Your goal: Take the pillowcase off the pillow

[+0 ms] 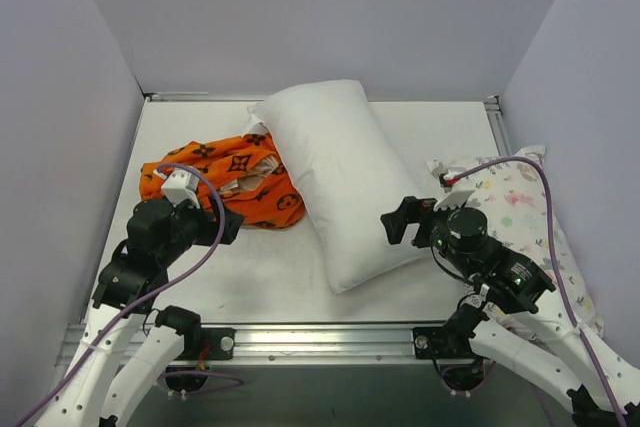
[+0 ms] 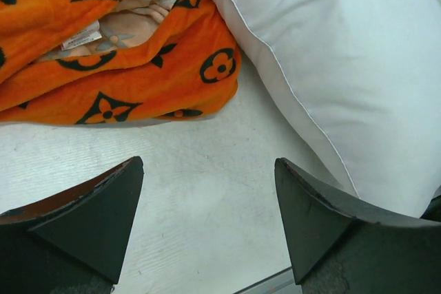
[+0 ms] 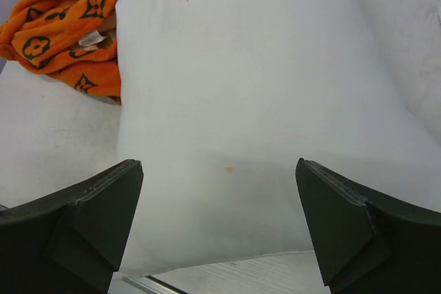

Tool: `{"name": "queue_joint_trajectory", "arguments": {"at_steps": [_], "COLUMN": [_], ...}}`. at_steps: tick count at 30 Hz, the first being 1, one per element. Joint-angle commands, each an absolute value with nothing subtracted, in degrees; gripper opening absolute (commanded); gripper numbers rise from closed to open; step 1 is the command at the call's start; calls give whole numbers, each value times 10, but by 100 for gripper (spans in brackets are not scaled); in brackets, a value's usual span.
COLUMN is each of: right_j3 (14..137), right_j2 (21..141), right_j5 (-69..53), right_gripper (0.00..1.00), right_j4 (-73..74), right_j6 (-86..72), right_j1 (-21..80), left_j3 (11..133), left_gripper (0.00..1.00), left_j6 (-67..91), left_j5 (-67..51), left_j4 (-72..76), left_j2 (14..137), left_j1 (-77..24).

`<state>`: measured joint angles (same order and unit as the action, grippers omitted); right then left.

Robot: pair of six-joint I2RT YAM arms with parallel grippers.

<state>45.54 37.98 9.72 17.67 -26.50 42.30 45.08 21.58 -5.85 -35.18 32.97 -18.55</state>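
Note:
The plain white pillow [image 1: 340, 179] lies bare and diagonal across the middle of the table. The orange pillowcase [image 1: 228, 179] with black motifs lies crumpled to its left, its pale lining showing, touching the pillow's left edge. My left gripper [image 1: 228, 227] is open and empty over bare table just in front of the pillowcase [image 2: 117, 53], with the pillow [image 2: 344, 53] to its right. My right gripper [image 1: 400, 219] is open and empty at the pillow's right side, facing the pillow [image 3: 255, 87]; the pillowcase [image 3: 69, 32] shows at the far left.
A pastel floral-print pillow [image 1: 525, 227] lies at the right edge of the table, partly under my right arm. White walls enclose the table on three sides. A metal rail [image 1: 320, 339] runs along the near edge.

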Motion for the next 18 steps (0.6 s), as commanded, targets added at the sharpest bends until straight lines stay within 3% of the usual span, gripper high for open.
{"name": "queue_joint_trajectory", "arguments": {"at_steps": [1, 18], "right_j3": [428, 406], "right_j2": [343, 317], "right_j5": [152, 153], "right_gripper": [100, 100], "right_j4": [212, 230], "right_j6": [-277, -272], "right_j1": [418, 417], "left_j3": [454, 434], "left_gripper": [85, 86], "left_j6": [198, 202], "left_j5": [-54, -47], "left_j4": [-347, -336], "left_j2": [317, 295], "left_j1": [-192, -200]}}
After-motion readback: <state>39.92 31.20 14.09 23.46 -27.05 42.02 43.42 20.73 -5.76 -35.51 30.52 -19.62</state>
